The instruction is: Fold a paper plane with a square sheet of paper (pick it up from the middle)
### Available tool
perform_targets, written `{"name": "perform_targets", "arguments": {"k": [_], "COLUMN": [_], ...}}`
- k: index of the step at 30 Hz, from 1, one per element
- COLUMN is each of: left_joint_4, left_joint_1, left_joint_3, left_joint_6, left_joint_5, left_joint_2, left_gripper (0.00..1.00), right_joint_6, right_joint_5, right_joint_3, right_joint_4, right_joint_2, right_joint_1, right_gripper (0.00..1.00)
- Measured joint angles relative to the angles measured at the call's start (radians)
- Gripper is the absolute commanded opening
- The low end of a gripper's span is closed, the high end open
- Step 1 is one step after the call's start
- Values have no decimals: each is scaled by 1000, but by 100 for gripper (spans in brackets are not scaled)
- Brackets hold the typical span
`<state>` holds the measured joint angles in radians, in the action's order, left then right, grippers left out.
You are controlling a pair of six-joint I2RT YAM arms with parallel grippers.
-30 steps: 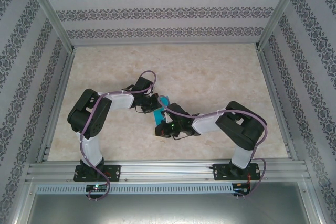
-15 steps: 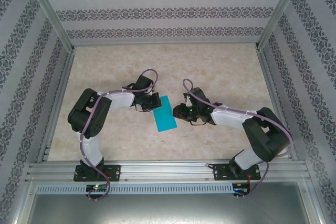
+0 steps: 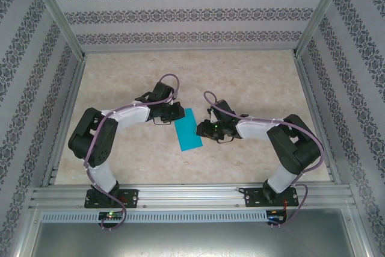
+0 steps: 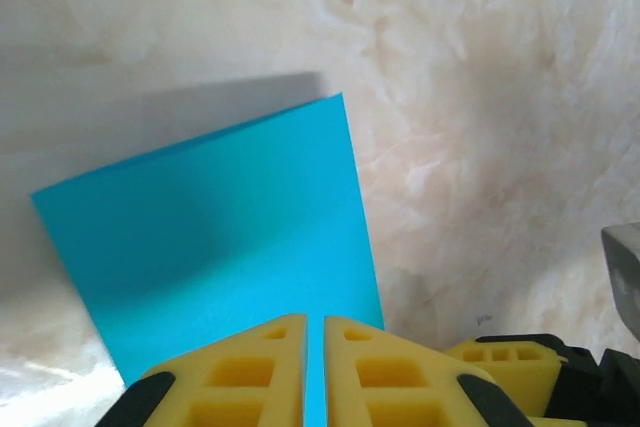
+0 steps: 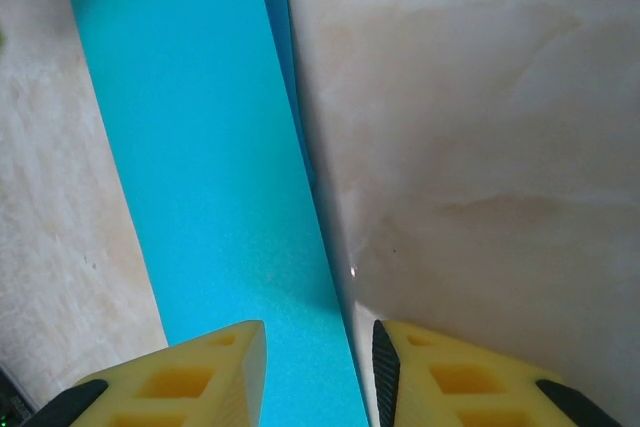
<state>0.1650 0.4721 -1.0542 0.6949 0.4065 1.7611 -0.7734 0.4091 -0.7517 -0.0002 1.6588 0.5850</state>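
The left claw (image 4: 314, 322) is seen with its yellow jaws drawn almost together, only a thin slit being left between them. Nothing is seen clamped there. A teal-blue sheet of thin paper (image 4: 220, 217), folded into a narrow oblong, is glimpsed through the slit, beneath the tips. The right claw (image 5: 318, 332) is held partly open and empty, with its jaws set to either side of the sheet's layered long edge. The sheet is laid flat on the pale marbled bench (image 3: 252, 82), between the two claws and slightly tilted. Whether either claw touches it cannot be told.
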Motion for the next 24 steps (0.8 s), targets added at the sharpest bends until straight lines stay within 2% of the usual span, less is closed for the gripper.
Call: {"name": "perform_targets", "arguments": {"k": [9, 24], "left_joint_4": [54, 52], "left_joint_1": [0, -1], "left_joint_3": [5, -1], "left_joint_6": [1, 0], "left_joint_5": [-85, -85], "left_joint_2": [43, 92], "left_gripper": [10, 7], "right_joint_6": [19, 10], "right_joint_5": [28, 68], "right_joint_3": [-12, -12], "right_joint_4": [4, 57], "right_joint_2": [18, 22], "right_joint_1": [0, -3], "right_gripper": [36, 35]}}
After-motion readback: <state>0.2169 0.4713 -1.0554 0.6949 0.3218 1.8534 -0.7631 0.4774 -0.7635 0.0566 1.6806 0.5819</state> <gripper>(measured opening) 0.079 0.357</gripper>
